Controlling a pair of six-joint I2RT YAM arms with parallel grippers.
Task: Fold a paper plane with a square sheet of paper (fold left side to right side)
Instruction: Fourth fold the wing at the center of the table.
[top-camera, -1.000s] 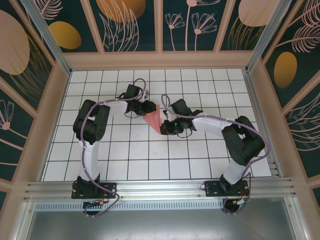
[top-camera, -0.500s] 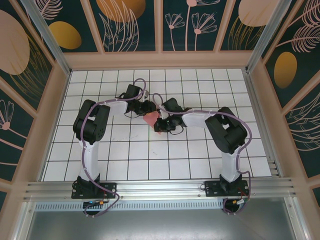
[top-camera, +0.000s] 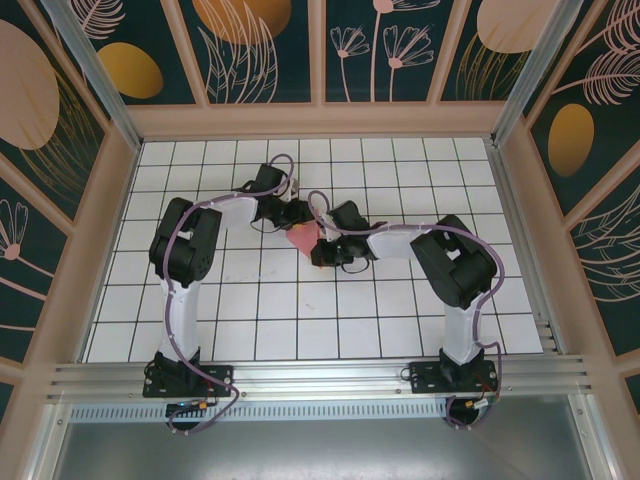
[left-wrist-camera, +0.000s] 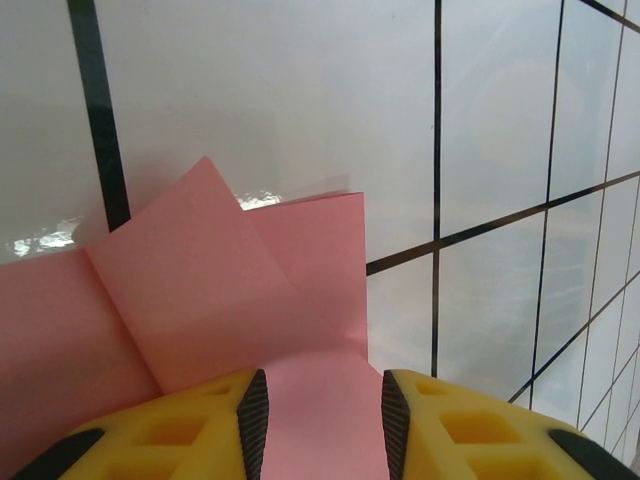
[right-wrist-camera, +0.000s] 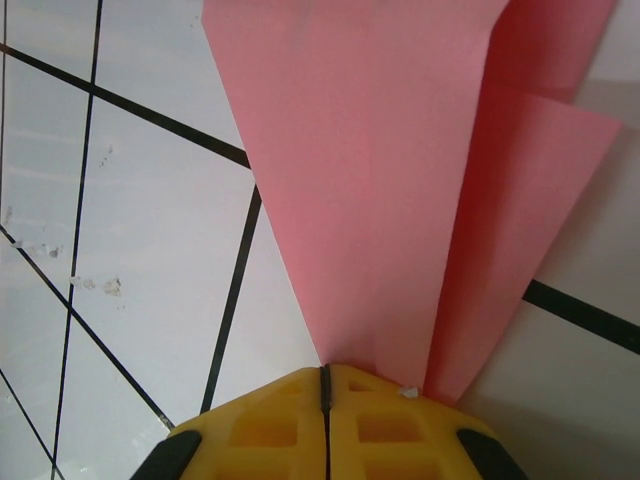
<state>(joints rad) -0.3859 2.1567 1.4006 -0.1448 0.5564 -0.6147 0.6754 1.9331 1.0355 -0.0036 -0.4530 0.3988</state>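
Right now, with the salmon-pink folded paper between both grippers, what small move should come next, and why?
Probably back the left gripper away from the salmon-pink folded paper. Its jaws stand apart over overlapping flaps, while the right gripper is shut on the paper's narrow end; moving clear of the flaps should let the left one take a new position before closing again.

Left arm (top-camera: 176, 310): white tubular links between bulky black joint housings.
Right arm (top-camera: 460, 335): the same build, white links and black joints.
Cables (top-camera: 285, 158): lilac, one along each arm, standing off in loops near the wrists.
Bases (top-camera: 185, 376): black mounts bolted to a pale metal rail.
Left gripper (left-wrist-camera: 322, 400): yellow moulded fingers (left-wrist-camera: 190, 425) with open recesses, black ribbed pads (left-wrist-camera: 256, 410) on the inner faces.
Right gripper (right-wrist-camera: 325, 375): yellow fingers with square recesses, black trim at the outer corners.
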